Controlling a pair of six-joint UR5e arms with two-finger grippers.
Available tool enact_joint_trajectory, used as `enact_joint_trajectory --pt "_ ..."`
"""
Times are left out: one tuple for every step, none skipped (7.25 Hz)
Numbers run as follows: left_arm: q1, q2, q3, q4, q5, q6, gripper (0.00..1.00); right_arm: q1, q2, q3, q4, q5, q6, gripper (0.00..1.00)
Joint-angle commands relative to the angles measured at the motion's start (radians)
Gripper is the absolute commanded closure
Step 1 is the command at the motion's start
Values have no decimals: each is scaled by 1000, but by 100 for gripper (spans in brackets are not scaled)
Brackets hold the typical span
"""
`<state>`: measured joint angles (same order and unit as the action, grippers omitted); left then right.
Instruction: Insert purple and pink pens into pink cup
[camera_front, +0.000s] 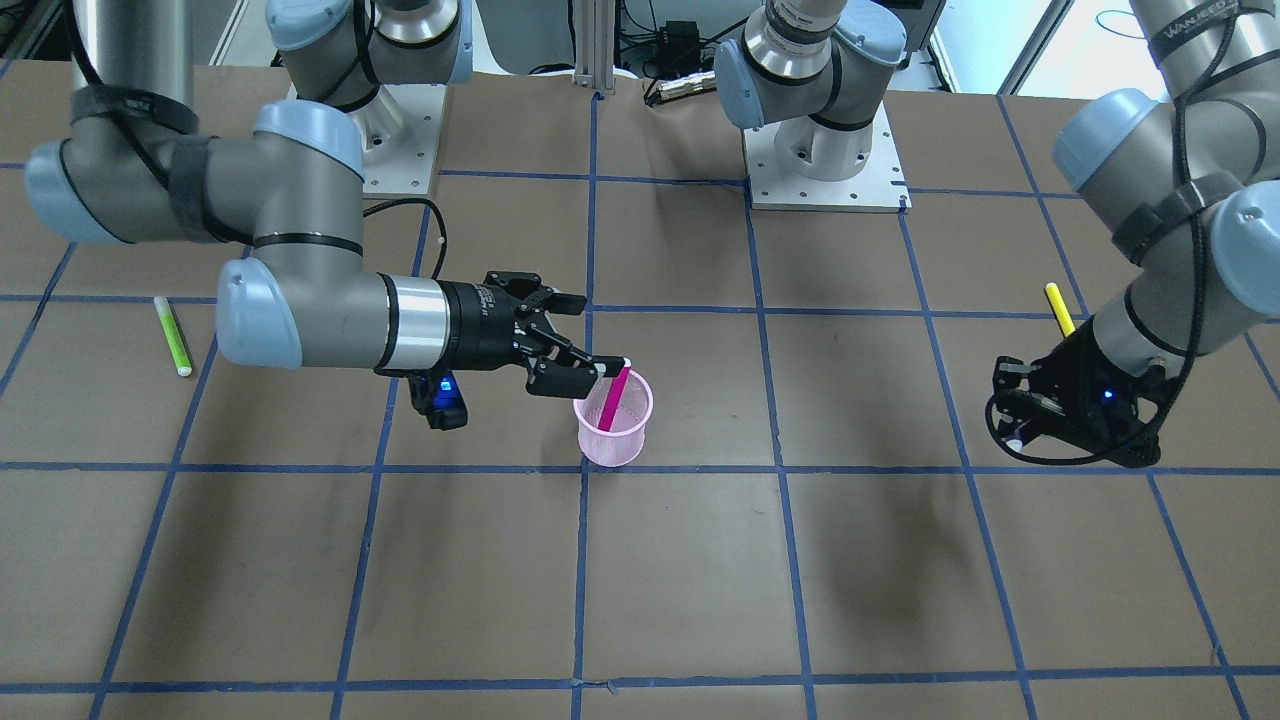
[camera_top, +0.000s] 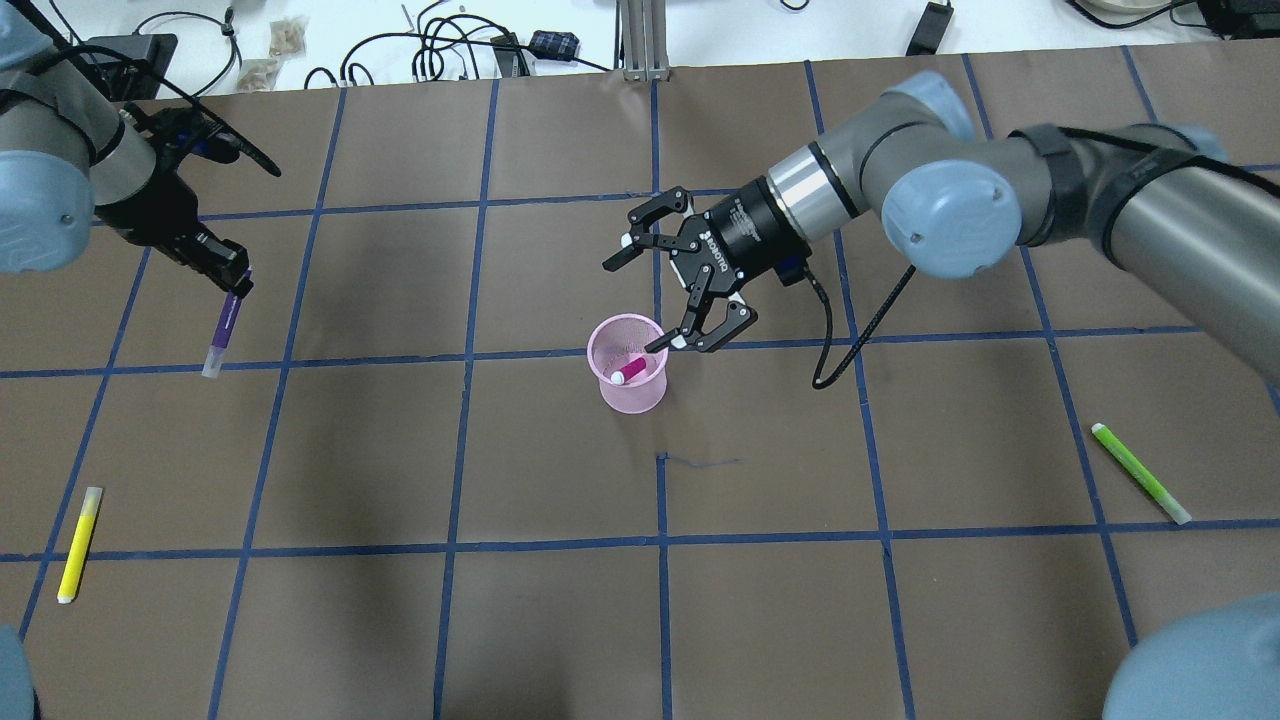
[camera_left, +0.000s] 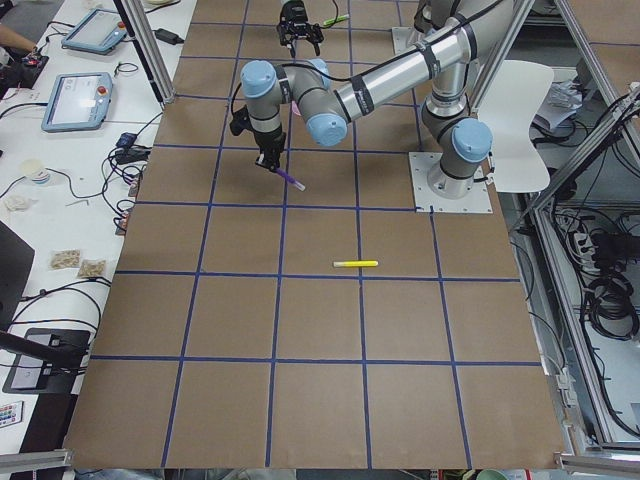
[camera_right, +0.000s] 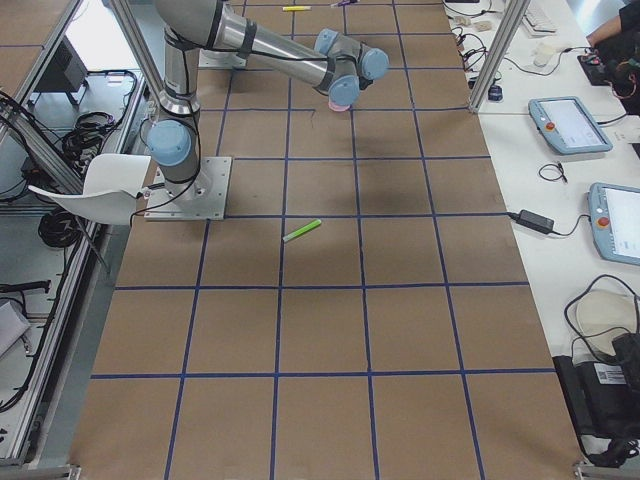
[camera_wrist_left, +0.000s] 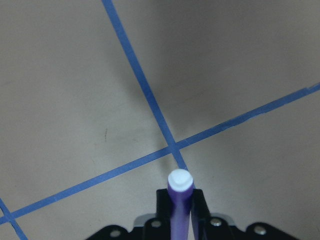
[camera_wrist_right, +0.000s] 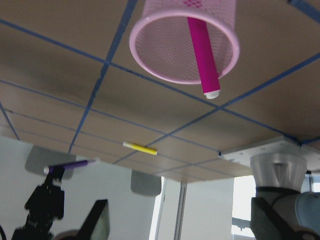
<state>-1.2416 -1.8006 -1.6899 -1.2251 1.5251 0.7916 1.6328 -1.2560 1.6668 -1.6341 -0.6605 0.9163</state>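
The pink mesh cup stands upright near the table's middle. The pink pen leans inside it, with its white-tipped end above the rim. It also shows in the right wrist view. My right gripper is open and holds nothing. It lies level just behind the cup, with one fingertip close to the rim. My left gripper is at the far left, shut on the purple pen. The pen is held level above the table and also shows in the left wrist view.
A yellow pen lies on the table at the left. A green pen lies at the right. Blue tape lines grid the brown table. The two arm bases stand at the robot's edge.
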Motion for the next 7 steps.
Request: enact_joint_trajectory --pt "-137 75 -2 13 -106 -123 100 -7 -75 -114 11 -298 76 0" --pt "-207 93 1 47 -109 -218 100 -17 -115 -116 13 -362 60 0" --pt "-282 89 1 162 -108 -311 100 -19 -129 -119 11 -505 6 0" --pt "-385 67 -1 287 -100 -476 100 -19 -155 -119 29 -642 -72 0" --pt "-491 70 -2 344 -95 -661 100 -16 -190 -108 34 -703 -193 0" --pt "-548 76 -5 349 -53 -701 100 -16 -200 -104 30 -866 -417 0" --pt "-562 67 -14 354 -54 -757 100 -11 -200 -108 22 -916 -597 0"
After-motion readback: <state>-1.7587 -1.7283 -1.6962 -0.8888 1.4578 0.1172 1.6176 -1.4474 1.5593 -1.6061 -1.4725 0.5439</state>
